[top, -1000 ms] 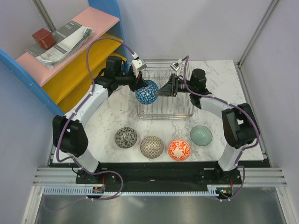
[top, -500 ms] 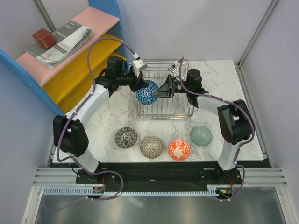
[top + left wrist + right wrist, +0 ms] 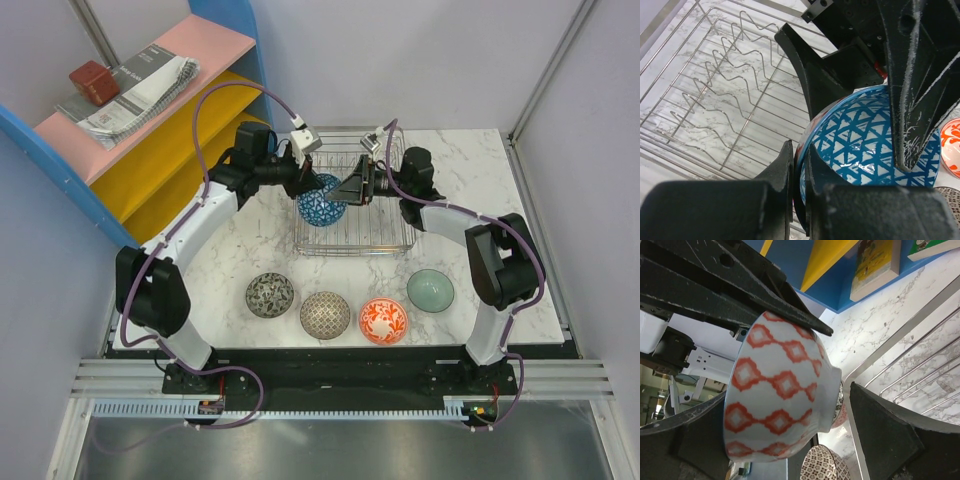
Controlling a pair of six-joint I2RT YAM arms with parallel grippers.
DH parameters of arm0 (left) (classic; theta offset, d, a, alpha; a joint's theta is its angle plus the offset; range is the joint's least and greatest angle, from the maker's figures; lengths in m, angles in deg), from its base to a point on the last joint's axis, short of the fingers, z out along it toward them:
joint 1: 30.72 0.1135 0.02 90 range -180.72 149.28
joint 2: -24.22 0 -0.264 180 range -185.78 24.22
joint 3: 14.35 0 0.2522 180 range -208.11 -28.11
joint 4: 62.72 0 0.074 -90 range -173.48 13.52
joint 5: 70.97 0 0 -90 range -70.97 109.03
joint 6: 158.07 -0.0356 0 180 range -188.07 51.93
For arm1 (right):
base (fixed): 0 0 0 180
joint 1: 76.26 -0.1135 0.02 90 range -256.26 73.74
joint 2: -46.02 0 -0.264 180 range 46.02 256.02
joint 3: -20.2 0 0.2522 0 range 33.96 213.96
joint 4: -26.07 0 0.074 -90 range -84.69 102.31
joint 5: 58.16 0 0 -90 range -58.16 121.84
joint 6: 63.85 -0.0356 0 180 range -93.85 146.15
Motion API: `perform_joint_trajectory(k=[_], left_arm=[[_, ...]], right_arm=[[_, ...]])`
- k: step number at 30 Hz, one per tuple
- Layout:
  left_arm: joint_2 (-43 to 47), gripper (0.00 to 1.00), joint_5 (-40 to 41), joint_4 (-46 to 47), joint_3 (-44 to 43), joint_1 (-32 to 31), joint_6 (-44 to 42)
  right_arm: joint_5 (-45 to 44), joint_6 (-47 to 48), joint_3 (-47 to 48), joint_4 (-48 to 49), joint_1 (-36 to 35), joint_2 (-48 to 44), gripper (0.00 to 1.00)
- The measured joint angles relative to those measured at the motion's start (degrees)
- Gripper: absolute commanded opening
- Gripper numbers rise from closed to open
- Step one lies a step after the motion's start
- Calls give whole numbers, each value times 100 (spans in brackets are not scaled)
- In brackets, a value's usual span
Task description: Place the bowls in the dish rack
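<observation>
A fixed camera high at the near edge looked down over the table; the wrist cameras faced each other, tight on the blue bowl.

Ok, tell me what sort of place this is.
Probably a lab robot cell staged as a kitchen: plain panel walls around a marble-look table, two bolted arms, a wire dish rack and bowls.
</observation>
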Motion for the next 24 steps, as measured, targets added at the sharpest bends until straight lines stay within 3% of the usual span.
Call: perform_joint_trajectory(k=[7,24], left_arm=[[-26,2,24,55,15,-90,4],[-164,2,50,131,24,-94,0]], right_arm=[[-4,-166,0,153,7,24,84],[164,-909,-179,1198,435,85,85]])
